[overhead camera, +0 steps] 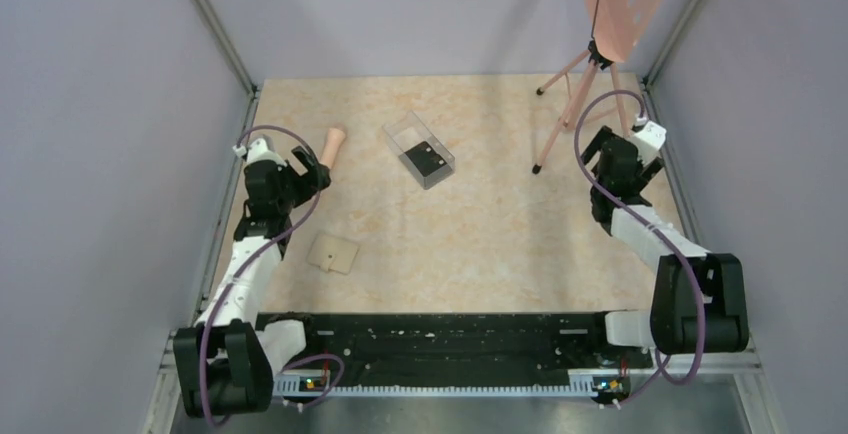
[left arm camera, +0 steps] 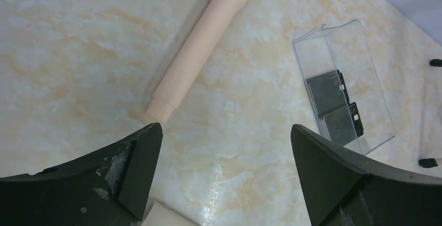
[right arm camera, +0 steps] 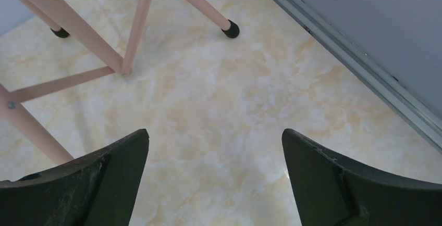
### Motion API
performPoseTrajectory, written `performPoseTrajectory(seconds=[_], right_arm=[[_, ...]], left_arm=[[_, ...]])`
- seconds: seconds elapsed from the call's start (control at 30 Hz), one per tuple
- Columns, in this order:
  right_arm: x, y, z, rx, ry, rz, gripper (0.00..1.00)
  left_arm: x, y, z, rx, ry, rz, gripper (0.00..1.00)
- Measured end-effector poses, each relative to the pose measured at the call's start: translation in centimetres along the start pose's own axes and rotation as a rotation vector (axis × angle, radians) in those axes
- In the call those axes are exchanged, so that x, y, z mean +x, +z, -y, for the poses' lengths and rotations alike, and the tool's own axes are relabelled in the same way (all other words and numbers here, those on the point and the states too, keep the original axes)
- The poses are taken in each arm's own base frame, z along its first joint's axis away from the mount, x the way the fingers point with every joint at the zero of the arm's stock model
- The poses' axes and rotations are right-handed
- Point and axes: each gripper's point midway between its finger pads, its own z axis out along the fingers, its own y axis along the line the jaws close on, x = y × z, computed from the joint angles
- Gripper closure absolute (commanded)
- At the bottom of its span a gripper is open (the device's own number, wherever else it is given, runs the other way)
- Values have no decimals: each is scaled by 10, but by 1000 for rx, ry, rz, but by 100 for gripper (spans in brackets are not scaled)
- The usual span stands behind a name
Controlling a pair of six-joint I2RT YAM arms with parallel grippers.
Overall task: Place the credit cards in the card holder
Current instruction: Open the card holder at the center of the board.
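Observation:
The credit cards are two black cards lying inside a clear plastic box at the table's middle back. In the left wrist view the cards overlap on the box's floor. The card holder, a flat tan square, lies shut on the table near the left arm. My left gripper hovers left of the box and behind the card holder, open and empty. My right gripper is far right, open with nothing between its fingers.
A pink cylinder lies just beyond the left gripper, also in the left wrist view. A pink tripod stand stands at the back right, its legs ahead of the right gripper. A metal rail edges the right side.

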Motion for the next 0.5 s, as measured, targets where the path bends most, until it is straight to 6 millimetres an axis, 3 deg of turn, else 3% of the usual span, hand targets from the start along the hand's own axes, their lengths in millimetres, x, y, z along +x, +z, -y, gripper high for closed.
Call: performPoseTrajectory(seconds=[0.13, 0.23, 0.37, 0.5], right_arm=[[-16, 1, -11, -11, 59, -2, 1], [-14, -3, -15, -28, 89, -32, 1], [-3, -17, -14, -40, 99, -118, 1], [-10, -33, -21, -85, 110, -177, 1]], left_arm=[[-21, -17, -3, -65, -43, 68, 1], [-30, -27, -12, -125, -54, 113, 1], [-17, -28, -19, -147, -15, 60, 1], [4, -28, -10, -93, 26, -34, 1]])
